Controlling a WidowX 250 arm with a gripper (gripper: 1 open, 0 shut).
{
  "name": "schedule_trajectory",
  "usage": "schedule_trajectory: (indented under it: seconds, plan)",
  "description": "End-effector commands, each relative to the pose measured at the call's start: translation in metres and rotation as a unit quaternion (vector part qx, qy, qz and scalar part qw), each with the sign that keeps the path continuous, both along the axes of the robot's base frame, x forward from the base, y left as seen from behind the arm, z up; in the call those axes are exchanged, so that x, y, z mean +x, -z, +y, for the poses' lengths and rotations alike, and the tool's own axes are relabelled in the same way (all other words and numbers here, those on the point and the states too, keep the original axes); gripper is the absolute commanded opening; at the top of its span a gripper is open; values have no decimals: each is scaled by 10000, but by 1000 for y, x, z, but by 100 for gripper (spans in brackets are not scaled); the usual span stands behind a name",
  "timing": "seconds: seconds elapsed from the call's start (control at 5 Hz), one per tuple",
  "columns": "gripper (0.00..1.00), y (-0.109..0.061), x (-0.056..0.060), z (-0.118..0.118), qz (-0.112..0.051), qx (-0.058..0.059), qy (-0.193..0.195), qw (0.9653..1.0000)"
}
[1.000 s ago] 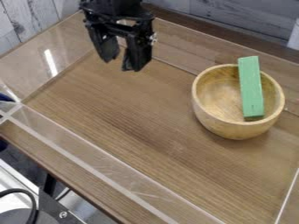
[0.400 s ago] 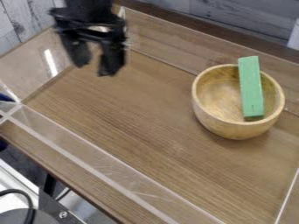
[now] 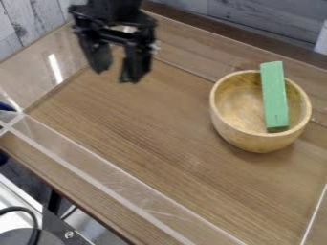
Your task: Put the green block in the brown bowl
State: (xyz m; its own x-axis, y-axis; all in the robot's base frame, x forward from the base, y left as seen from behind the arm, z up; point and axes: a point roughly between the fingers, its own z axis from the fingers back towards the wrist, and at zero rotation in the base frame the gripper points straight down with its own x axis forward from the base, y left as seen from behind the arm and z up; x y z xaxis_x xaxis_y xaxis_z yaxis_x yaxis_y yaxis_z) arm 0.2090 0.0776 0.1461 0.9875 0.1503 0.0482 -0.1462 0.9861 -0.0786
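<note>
The green block (image 3: 273,94) is a long bright green bar that lies tilted across the brown bowl (image 3: 246,137), one end down inside and the other resting on the far rim. The bowl is round, tan wood, and sits at the right of the wooden table. My gripper (image 3: 115,63) hangs far to the left at the back of the table, well apart from the bowl. Its two black fingers (image 3: 134,63) stand open with nothing between them.
A clear plastic wall (image 3: 76,158) runs along the table's front and left edges, and another runs along the back. A wooden tabletop (image 3: 141,124) stretches between gripper and bowl. Dark cables (image 3: 19,225) lie below the front left corner.
The gripper swung left from the back middle, then came back a little to the right. It stayed open throughout. Block and bowl have not moved.
</note>
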Motion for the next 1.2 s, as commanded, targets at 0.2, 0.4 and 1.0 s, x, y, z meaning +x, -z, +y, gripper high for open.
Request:
schedule_trajectory:
  seconds: [0.2,0.4,1.0]
  plan:
    - [0,-13,-11,17,-366,-63,0,9993]
    - [0,-8,-11,6,-295,22,97,9995]
    - [0,47,3,10,46,168,424,9989]
